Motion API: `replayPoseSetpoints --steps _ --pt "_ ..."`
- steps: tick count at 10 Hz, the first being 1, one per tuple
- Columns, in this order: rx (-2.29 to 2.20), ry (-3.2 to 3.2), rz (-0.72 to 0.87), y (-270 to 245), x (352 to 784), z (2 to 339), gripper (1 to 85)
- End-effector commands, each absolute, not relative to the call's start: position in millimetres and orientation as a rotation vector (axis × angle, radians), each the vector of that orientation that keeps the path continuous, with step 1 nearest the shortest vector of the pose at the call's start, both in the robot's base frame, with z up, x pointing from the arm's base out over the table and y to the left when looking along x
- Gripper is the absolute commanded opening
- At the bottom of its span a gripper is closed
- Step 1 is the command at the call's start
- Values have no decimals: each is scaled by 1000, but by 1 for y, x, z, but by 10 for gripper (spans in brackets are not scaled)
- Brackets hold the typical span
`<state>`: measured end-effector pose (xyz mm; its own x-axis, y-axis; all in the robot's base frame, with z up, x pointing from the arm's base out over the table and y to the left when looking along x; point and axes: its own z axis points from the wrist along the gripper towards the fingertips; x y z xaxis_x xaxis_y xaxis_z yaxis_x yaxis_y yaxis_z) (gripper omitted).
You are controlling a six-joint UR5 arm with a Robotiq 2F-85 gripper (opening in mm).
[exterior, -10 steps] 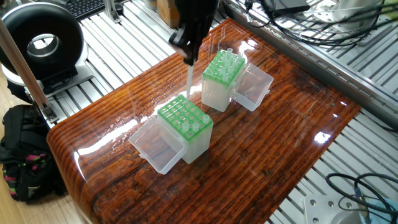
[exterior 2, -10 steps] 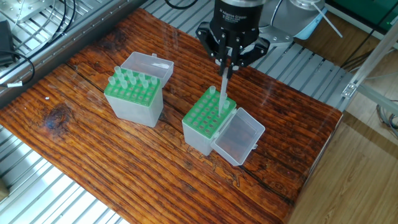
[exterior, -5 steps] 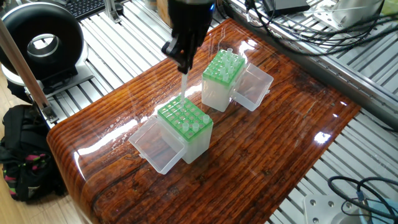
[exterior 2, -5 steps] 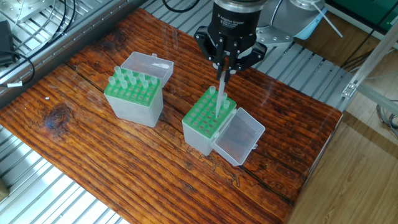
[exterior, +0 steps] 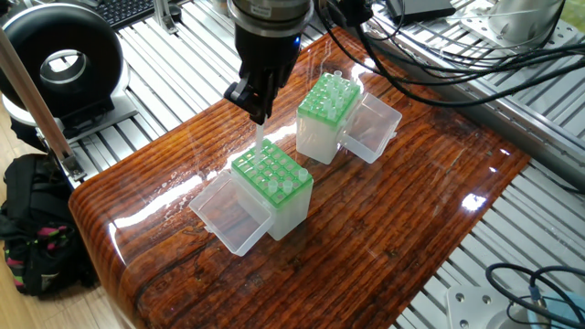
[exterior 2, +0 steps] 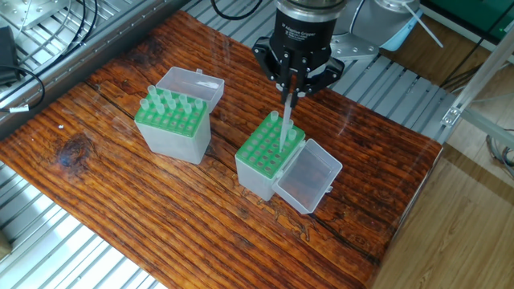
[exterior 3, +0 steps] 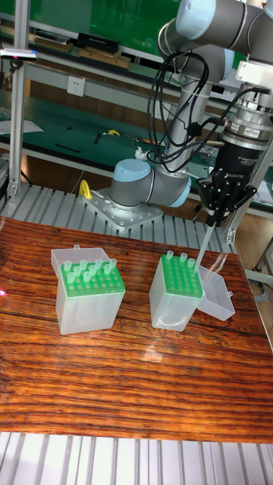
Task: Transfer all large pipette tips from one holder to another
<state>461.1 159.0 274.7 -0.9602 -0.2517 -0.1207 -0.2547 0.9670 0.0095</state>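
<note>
My gripper [exterior: 257, 108] [exterior 2: 291, 83] [exterior 3: 214, 217] is shut on one large pipette tip [exterior: 260, 137] [exterior 2: 286, 120] [exterior 3: 205, 244], which hangs point-down. The tip's lower end sits at the green grid of the nearer holder [exterior: 271, 178] [exterior 2: 271, 151] [exterior 3: 180, 277], close to its back edge. I cannot tell whether it is inside a hole. A few tips [exterior: 288, 185] stand in this holder's front row. The other holder [exterior: 327, 102] [exterior 2: 170, 116] [exterior 3: 89, 280] carries several upright tips.
Each holder has a clear hinged lid [exterior: 228, 215] [exterior: 373, 128] lying open beside it. A black round device [exterior: 59, 64] and a backpack [exterior: 37, 228] are off the table's left end. Cables [exterior: 439, 55] run along the aluminium frame behind.
The gripper with its tip has moved slightly lower in the one fixed view. The holders have not moved.
</note>
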Motion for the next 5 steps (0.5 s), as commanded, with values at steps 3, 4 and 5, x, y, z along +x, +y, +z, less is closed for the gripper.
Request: replayPoseSetpoints --steps 3,4,5 --pt "-387 3003 56 161 459 273 107" --pt "-388 3007 59 161 458 273 107" --pt "-391 3011 58 161 456 274 107"
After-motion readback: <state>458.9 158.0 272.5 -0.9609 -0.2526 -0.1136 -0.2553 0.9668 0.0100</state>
